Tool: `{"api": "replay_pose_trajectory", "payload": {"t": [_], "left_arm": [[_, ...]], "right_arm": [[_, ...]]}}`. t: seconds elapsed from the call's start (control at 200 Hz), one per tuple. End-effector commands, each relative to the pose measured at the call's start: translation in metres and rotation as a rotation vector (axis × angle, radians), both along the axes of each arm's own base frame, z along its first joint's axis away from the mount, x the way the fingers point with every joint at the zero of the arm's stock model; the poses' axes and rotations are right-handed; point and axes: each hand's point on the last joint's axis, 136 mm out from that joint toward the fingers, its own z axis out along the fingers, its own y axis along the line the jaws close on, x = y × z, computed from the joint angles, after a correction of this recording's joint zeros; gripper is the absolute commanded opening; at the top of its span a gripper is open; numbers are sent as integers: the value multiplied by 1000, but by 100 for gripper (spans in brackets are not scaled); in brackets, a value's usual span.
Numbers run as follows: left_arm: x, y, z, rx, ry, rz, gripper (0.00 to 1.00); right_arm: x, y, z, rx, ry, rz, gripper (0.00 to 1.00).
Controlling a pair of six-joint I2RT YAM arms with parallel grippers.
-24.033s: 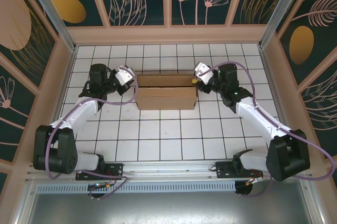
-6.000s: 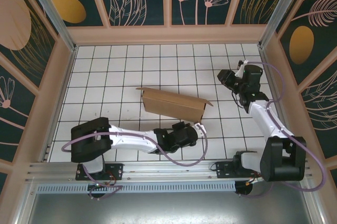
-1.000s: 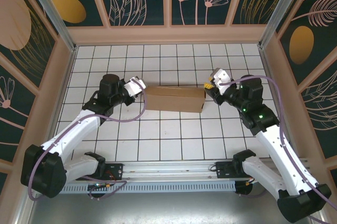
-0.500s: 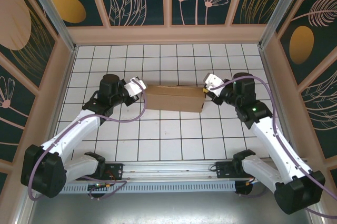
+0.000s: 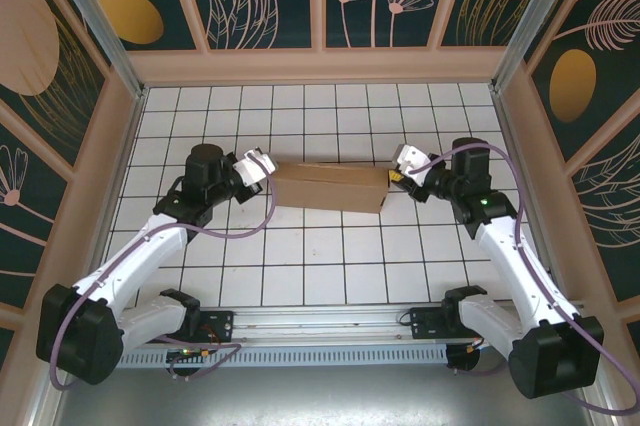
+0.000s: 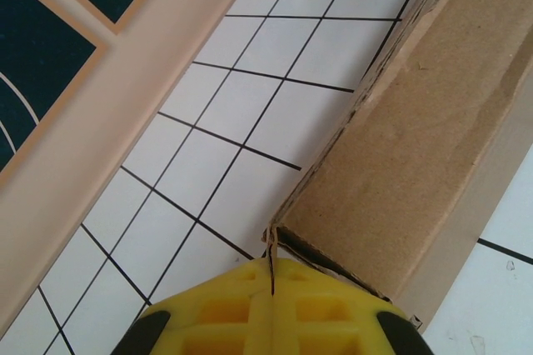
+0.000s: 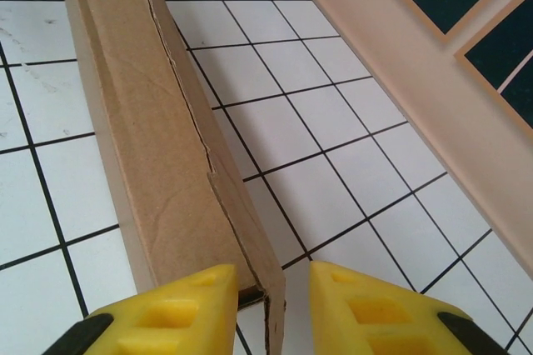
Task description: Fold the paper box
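The paper box (image 5: 330, 189) lies lengthwise, left to right, about mid-table on the tiled table (image 5: 300, 266). It is folded up into a long, low brown shape. Its inside is closed over and cannot be seen.

The left gripper (image 5: 262, 168) is at the box's left end. In the left wrist view its yellow fingers (image 6: 216, 309) are pressed together, with a thin cardboard edge pinched in the seam between them.

The right gripper (image 5: 397, 170) is at the right end. Its fingers (image 7: 175, 309) stand apart, straddling a loose flap edge, and a gap shows between the flap and one finger. A ragged seam runs along the box's length in the right wrist view.

From above, both box ends are partly hidden under the grippers. Bare tiles lie all round the box, and the wooden rim (image 5: 320, 67) at the far side is well apart from it.
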Motion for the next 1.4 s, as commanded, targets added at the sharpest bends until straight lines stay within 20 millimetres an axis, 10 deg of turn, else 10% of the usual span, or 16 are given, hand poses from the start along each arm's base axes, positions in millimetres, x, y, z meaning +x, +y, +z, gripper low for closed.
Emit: {"api": "replay_pose_trajectory", "payload": {"t": [0.0,0.34,1.051,1.396], "left_arm": [[-3,-2,9,-31,-36,-23,0],[-4,-2,7,-26,-34,-26,0],[-9,-15,15,-153,25,-32,0],[-24,-31,22,-336,187,2,1]], "right_arm": [[-5,-2,-9,-10,10,8,29],[0,-13,-24,-29,-2,-65,32],[1,-3,-10,57,32,-71,0],[4,18,3,132,84,-114,0]]}}
